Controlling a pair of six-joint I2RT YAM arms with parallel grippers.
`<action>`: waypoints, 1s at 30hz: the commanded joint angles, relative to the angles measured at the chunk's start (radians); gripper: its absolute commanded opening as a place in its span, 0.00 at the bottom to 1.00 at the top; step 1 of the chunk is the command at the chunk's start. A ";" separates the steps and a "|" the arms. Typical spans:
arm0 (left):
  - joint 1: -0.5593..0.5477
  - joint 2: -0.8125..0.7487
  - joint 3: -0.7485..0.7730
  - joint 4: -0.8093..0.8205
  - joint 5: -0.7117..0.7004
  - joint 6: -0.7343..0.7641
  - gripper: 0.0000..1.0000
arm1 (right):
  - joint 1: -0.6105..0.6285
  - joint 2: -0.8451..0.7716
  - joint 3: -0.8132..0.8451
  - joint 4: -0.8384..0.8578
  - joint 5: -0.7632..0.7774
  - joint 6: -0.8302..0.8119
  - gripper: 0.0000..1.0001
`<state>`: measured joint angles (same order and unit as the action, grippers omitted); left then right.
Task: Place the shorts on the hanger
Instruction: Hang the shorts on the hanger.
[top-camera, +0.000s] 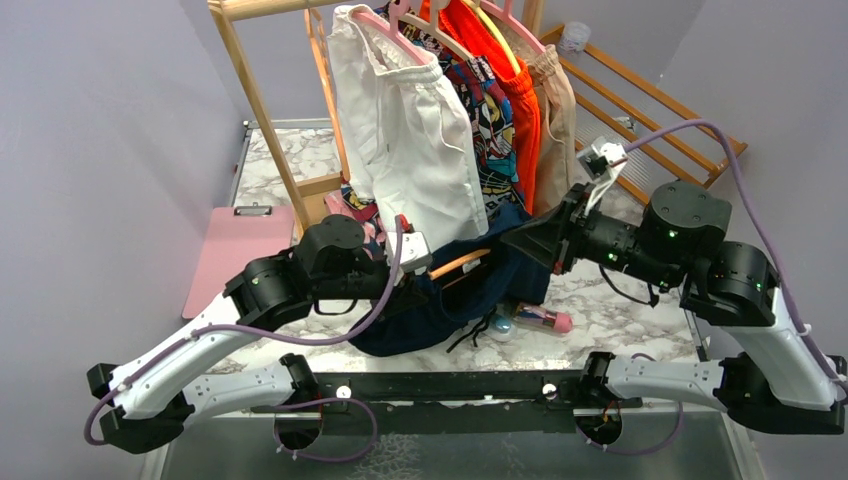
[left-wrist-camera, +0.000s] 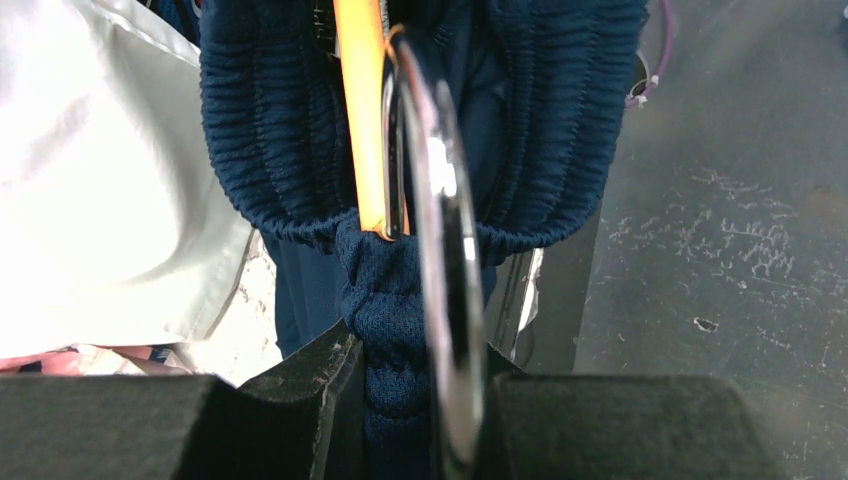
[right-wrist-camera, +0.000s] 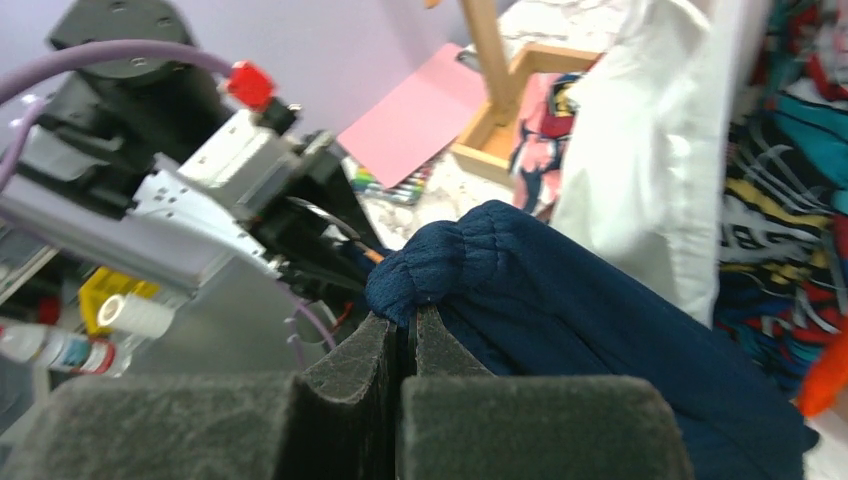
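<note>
The navy shorts (top-camera: 450, 310) hang bunched between my two grippers above the marble table's middle. The orange-tan wooden hanger (top-camera: 460, 263) pokes out of the fabric. In the left wrist view my left gripper (left-wrist-camera: 415, 350) is shut on the hanger's metal hook (left-wrist-camera: 445, 260) together with a fold of the shorts (left-wrist-camera: 385, 300); the wooden hanger body (left-wrist-camera: 365, 110) runs up between the gathered waistband. In the top view my left gripper (top-camera: 420, 262) is at the shorts' left. My right gripper (top-camera: 528, 243) is shut on the waistband edge of the shorts (right-wrist-camera: 470, 260), its tips (right-wrist-camera: 408, 320) pressed together.
A wooden clothes rack (top-camera: 262, 110) stands behind, carrying white shorts (top-camera: 410, 130), patterned and orange garments (top-camera: 515, 90) on hangers. A pink clipboard (top-camera: 240, 250) lies at the left. A small bottle (top-camera: 545, 320) lies on the table (top-camera: 620, 310) under the shorts.
</note>
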<state>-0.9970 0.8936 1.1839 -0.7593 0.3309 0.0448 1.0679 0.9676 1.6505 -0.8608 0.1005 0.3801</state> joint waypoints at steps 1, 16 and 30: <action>-0.003 0.018 0.021 0.073 0.011 0.001 0.00 | 0.005 0.021 -0.042 0.163 -0.221 -0.001 0.01; -0.003 0.001 0.011 0.272 0.068 0.010 0.00 | 0.005 0.160 -0.023 0.160 -0.285 -0.020 0.01; -0.003 -0.052 -0.122 0.395 0.060 -0.006 0.00 | 0.006 0.113 -0.217 0.065 -0.429 -0.086 0.42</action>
<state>-0.9970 0.8528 1.0500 -0.5175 0.3565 0.0418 1.0676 1.1168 1.4712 -0.7639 -0.2424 0.3237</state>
